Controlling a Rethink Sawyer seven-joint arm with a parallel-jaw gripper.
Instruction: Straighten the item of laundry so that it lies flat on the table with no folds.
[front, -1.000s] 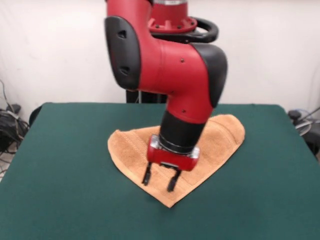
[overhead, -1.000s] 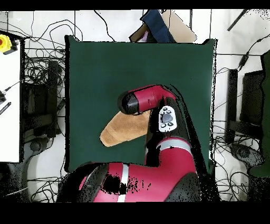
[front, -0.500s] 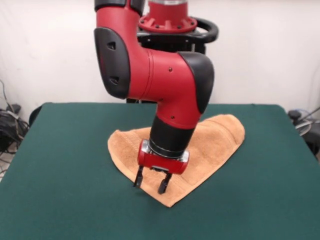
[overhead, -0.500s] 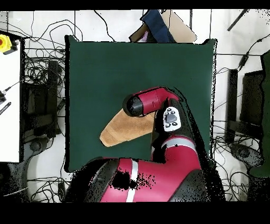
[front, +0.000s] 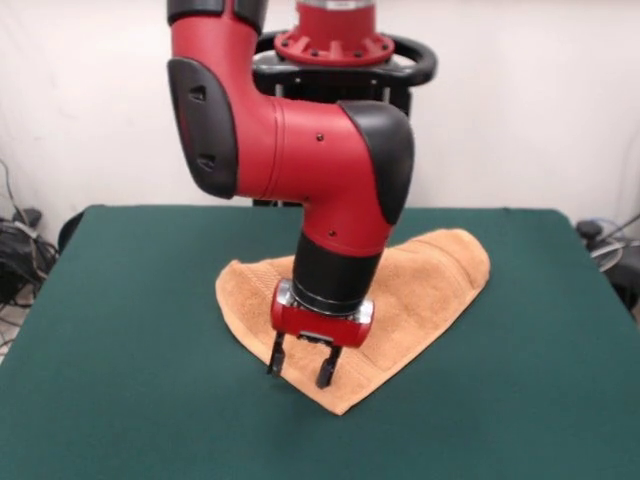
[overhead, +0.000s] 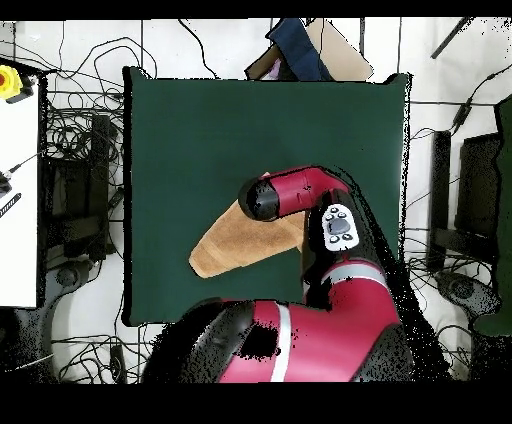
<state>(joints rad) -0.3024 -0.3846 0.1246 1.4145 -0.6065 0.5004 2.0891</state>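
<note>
The item of laundry (front: 432, 272) is an orange-tan towel folded into a rough triangle, its point toward the near edge of the green table (front: 120, 340). Woven stripes show near its right corner. My gripper (front: 297, 375) hangs open and points down over the towel's near-left edge, close to that tip. One fingertip (front: 272, 368) stands at the edge and the other over the cloth, with nothing between them. Whether they touch the towel I cannot tell. In the overhead view the towel (overhead: 222, 248) pokes out left of the red arm (overhead: 300, 190), which hides the gripper.
Cables lie on the floor all round the table (overhead: 200, 120). A white bench (overhead: 18, 200) stands to the left in the overhead view, and a blue cloth with cardboard (overhead: 300, 55) sits past the table's top edge. Green felt surrounds the towel on every side.
The arm has swung left in the front view, carrying the open gripper slightly left near the towel's point, to its near-left edge. The towel has kept its shape.
</note>
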